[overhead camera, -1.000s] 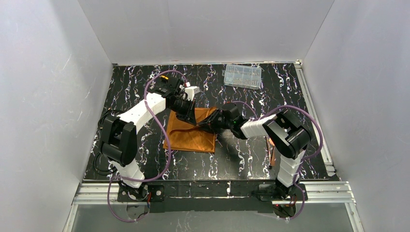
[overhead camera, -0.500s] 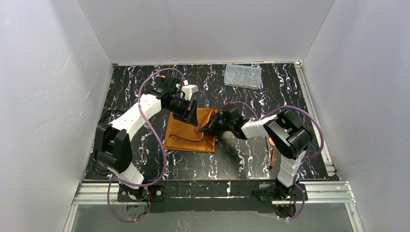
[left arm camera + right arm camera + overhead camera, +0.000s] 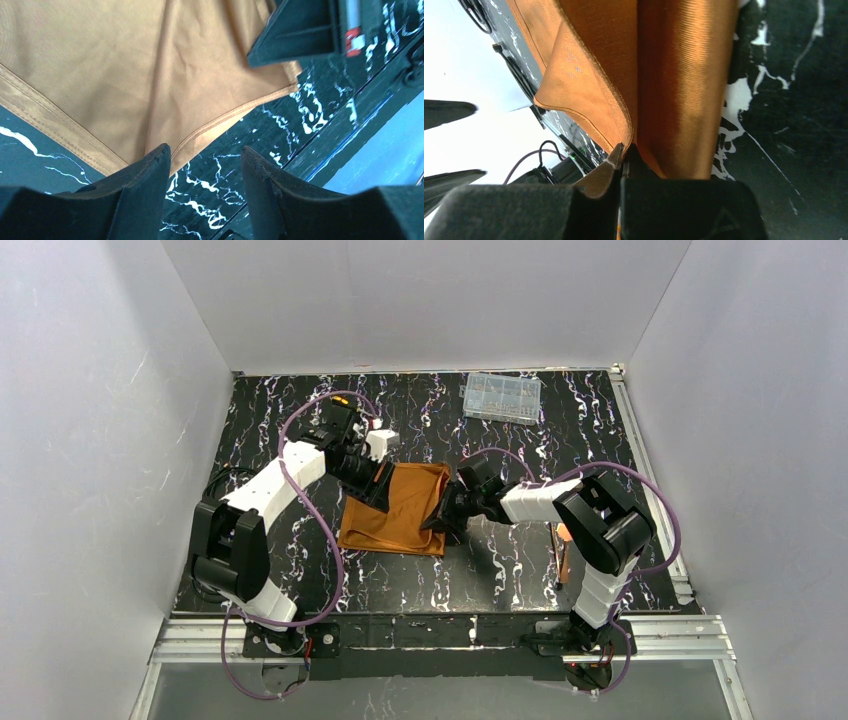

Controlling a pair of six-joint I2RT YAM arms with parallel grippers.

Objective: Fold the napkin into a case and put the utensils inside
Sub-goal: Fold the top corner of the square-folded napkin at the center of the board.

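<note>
The black, white-veined table (image 3: pixel 300 400) is the largest item I see and lies under both tools. The left arm (image 3: pixel 285 470) and the right arm (image 3: pixel 585 515) reach inward from their bases and meet over the middle of the surface. The napkin (image 3: pixel 400 510), a rust-orange cloth folded into a rough rectangle, lies on the table directly between the two tools. The clear plastic compartment box (image 3: pixel 501 397) sits well beyond the right tool, toward the far edge, apart from the cloth. The left gripper (image 3: pixel 373 492) stands over the cloth's edge on its own side. In the left wrist view the left gripper (image 3: pixel 205 155) is released: the fingers are spread, bare table and a hemmed corner of the napkin (image 3: pixel 125 65) show in the gap, and nothing is held. The right gripper (image 3: pixel 441 522) is at the opposite edge of the cloth. In the right wrist view the right gripper (image 3: pixel 625 150) is clenched, with a hemmed layer of the napkin (image 3: pixel 674 75) pinched between its fingers and running away from the tips. The utensils (image 3: pixel 565 552) show only as slim copper-coloured pieces behind the right tool, beside the lower link of its arm and well apart from the cloth; I cannot tell how many there are
</note>
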